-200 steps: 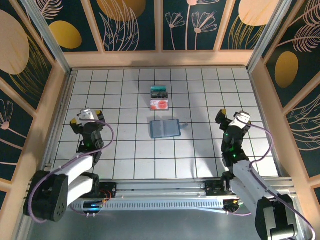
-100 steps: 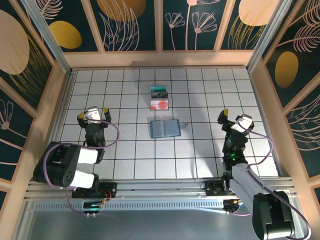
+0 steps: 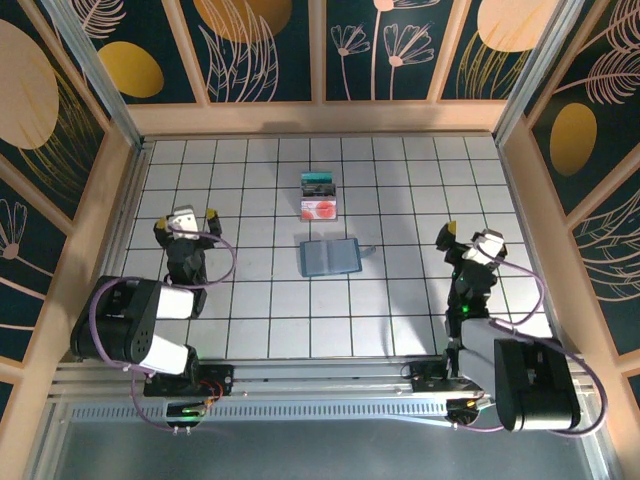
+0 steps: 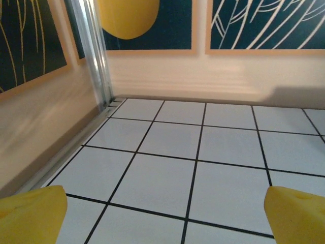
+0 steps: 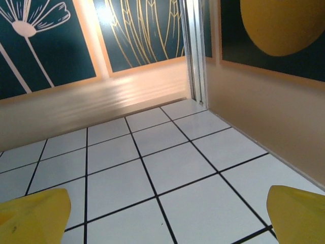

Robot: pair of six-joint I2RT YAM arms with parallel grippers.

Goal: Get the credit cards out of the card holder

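on the white tiled table (image 3: 400, 300), the flat teal card (image 3: 318, 184) lies farthest back, the black card just before it, then the whitish-pink card, the slate-blue folding card holder (image 3: 329, 257) nearest.

glossy white tiled table (image 3: 400, 300), matt slate-blue card holder (image 3: 329, 257)

Robot lab test cell: gridded tabletop (image 3: 400, 300), floral panel walls (image 3: 260, 50), aluminium rail (image 3: 320, 372)
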